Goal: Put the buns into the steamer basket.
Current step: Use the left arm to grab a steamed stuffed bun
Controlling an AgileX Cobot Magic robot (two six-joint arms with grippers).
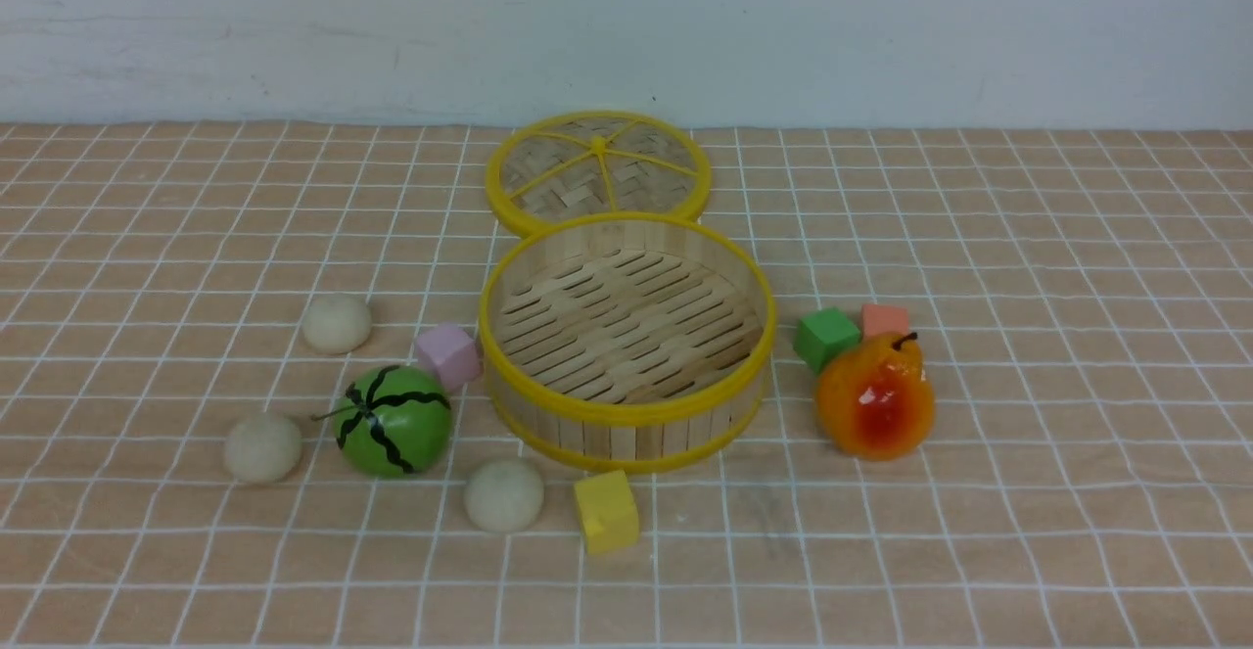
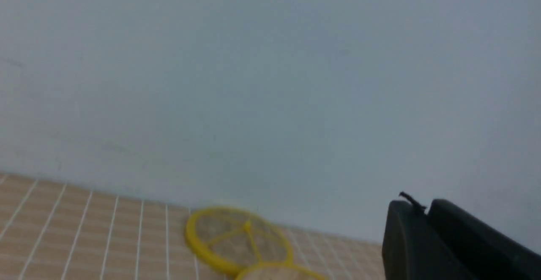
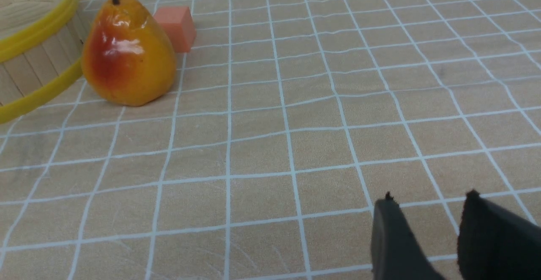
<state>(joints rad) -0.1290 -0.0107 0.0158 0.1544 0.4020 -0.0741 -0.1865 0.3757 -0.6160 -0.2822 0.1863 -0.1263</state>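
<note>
Three off-white buns lie on the checked cloth left of and in front of the steamer basket (image 1: 626, 439): one at the back left (image 1: 337, 324), one at the far left (image 1: 262, 447), one in front (image 1: 504, 495). The basket is empty; its rim also shows in the left wrist view (image 2: 279, 273) and its wall in the right wrist view (image 3: 34, 60). Neither gripper shows in the front view. My left gripper (image 2: 418, 204) is shut and empty, held high and facing the wall. My right gripper (image 3: 429, 197) is open and empty, low over bare cloth to the right of the basket.
A green watermelon ball (image 1: 394, 421) sits between the buns, with a pink cube (image 1: 447, 355) beside the basket. A yellow cube (image 1: 606, 511) lies in front. A woven lid (image 1: 597, 171) lies behind. A pear (image 1: 876, 396), green cube (image 1: 825, 338) and orange cube (image 1: 885, 320) sit to the right.
</note>
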